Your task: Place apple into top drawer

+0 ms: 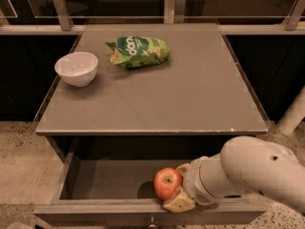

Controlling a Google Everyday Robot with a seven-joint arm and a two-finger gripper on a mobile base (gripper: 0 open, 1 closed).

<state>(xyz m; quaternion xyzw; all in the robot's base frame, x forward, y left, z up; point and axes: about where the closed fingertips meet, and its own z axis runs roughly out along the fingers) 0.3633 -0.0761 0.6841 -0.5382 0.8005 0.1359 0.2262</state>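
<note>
The apple (167,183), red-orange with a yellowish patch, is held in my gripper (178,187) just inside the open top drawer (95,180), close to its front panel (95,213). The gripper's tan fingers (177,202) close on the apple's right side, one above and one below. My white arm (248,173) reaches in from the lower right. A dark shadow lies on the drawer floor left of the apple. The drawer's knob (151,222) shows at the bottom edge.
On the grey tabletop (190,99) stand a white bowl (76,68) at the left and a green snack bag (139,51) at the back middle. A rail with posts runs behind the table. A white post (293,113) stands at the right.
</note>
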